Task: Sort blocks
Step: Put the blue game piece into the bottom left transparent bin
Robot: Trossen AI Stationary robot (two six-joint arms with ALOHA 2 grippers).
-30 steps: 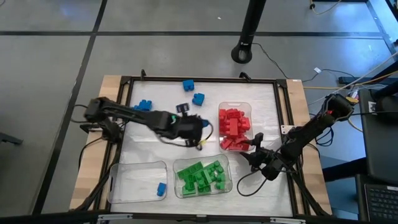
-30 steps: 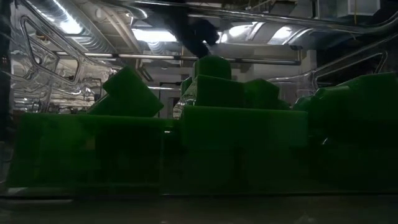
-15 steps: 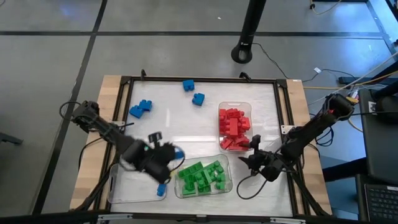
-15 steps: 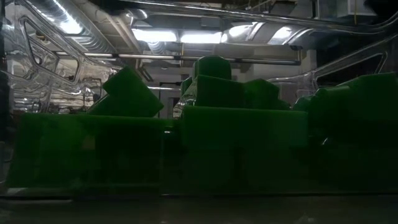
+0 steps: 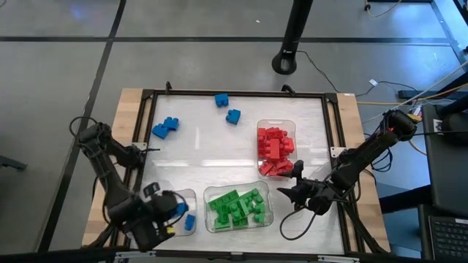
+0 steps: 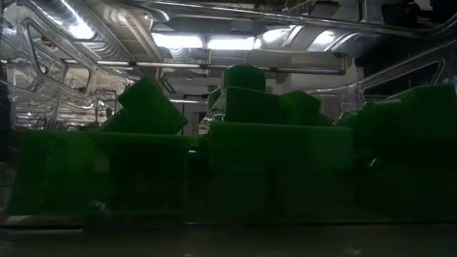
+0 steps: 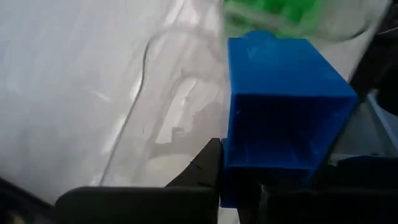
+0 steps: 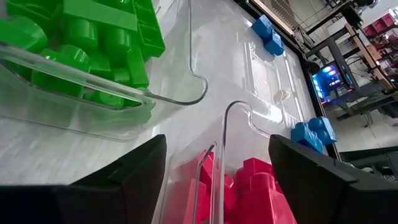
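white table (image 5: 219,146); left gripper (image 5: 175,212) clamps blue block (image 7: 280,106) over tray (image 5: 146,199).

Low view: green blocks (image 6: 278,143) behind clear tray wall (image 6: 100,171) fill lower part of frame; table, other trays hidden behind them. Left wrist view: blue block (image 7: 283,106) hides left gripper (image 7: 280,186) fingertips; frame edge cuts off green pile. Right wrist view: red blocks (image 8: 255,186) cut off at frame edge. High view: left gripper partly covers near-left tray (image 5: 139,201).
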